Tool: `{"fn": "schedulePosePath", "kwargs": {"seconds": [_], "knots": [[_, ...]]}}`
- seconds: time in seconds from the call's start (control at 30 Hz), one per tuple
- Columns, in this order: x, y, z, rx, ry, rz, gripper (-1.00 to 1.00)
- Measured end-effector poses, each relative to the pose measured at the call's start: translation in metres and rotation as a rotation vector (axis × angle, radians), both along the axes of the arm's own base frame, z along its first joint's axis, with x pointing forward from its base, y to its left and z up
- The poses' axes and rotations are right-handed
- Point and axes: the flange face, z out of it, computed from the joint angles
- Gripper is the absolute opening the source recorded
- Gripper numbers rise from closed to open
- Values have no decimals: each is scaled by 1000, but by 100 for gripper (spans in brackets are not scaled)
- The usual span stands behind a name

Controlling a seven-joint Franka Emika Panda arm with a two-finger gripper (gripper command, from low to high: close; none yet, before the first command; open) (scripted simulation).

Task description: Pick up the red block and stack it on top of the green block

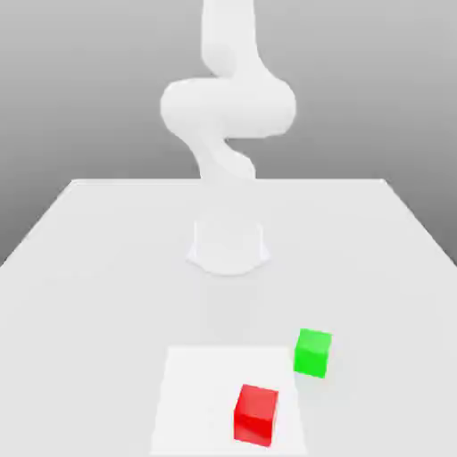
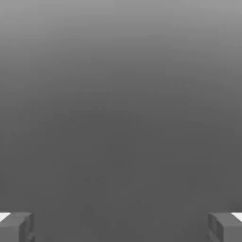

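Here, the matte red block (image 1: 256,414) sits near the green block (image 1: 312,352).

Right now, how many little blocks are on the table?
2. The red block sits nearest the camera; the green block sits apart, a bit farther back toward the exterior view's right.

1. The place was a bare simulated test scene — no room, just a smooth grey gradient backdrop.
2. A plain white table (image 1: 107,268) carried everything, its far edge meeting that grey.
3. A white robot arm (image 1: 228,107) stood mid-tabletop — textureless, like the flat-coloured cubes near the front edge.
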Motion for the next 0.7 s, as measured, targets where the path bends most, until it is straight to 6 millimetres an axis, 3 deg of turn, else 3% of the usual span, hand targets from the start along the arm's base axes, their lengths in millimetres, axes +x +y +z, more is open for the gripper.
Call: {"fn": "schedulePosePath", "kwargs": {"seconds": [0.17, 0.33, 0.5, 0.7], "knots": [[58, 7, -91, -9, 153, -62, 0], [93, 11, -187, -4, 300, -113, 0], [107, 13, -286, 19, 445, -154, 0], [97, 22, -399, 70, 616, -192, 0]]}}
